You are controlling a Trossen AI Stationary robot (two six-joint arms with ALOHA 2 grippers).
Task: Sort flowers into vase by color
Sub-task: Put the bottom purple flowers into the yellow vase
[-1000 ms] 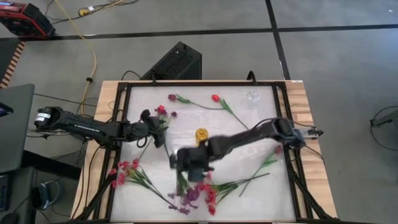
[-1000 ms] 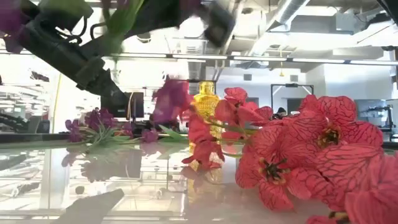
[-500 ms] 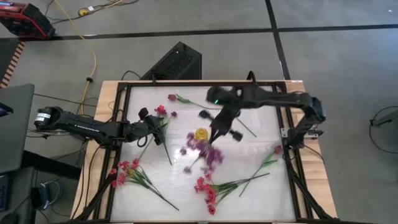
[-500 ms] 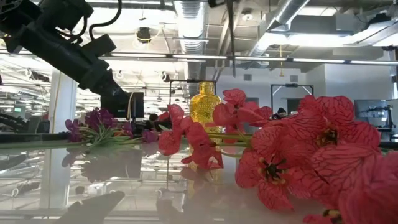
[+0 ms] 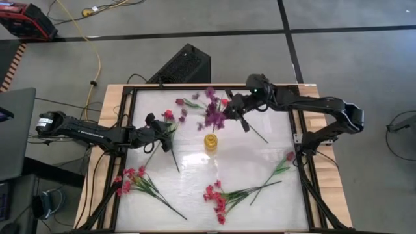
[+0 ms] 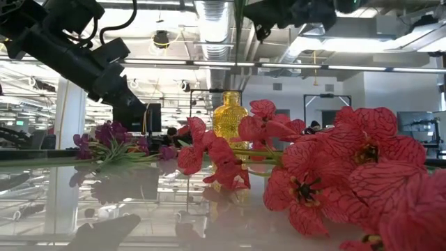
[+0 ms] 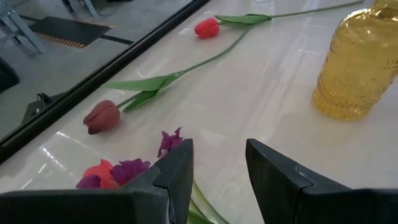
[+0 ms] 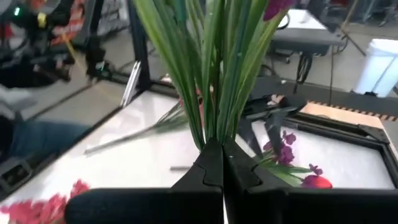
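Note:
My right gripper (image 5: 236,112) is raised over the far middle of the table, shut on a purple sprig (image 5: 211,115) just beyond the yellow vase (image 5: 210,141). That vase stands upright on the table, seen also in the low view (image 6: 230,115). My left gripper (image 5: 160,127) is open and low at the table's left, its fingers (image 7: 177,171) standing over a lying sprig with purple and red blooms (image 7: 121,172). Red-pink sprigs (image 5: 135,181) (image 5: 220,198) lie flat near the near edge. My right gripper (image 8: 216,148) pinches the purple sprig's bunched green stems (image 8: 211,106) between its two fingers. The stems fan out beyond the fingertips, and the blooms (image 5: 211,110) reach toward the table's left. The sprig is lifted clear of the table.
Two tulip stems (image 7: 207,27) (image 7: 102,116) lie near the far edge, and a pink-tipped stem (image 5: 279,169) lies by the right rail. A black frame (image 5: 296,130) runs round the white tabletop. A black box (image 5: 184,64) sits beyond the far edge.
My right gripper, shut on the purple sprig, rose from the near middle of the table and swung toward the far edge, past the yellow vase. The sprig went from lying among the red-pink blooms to being lifted clear.

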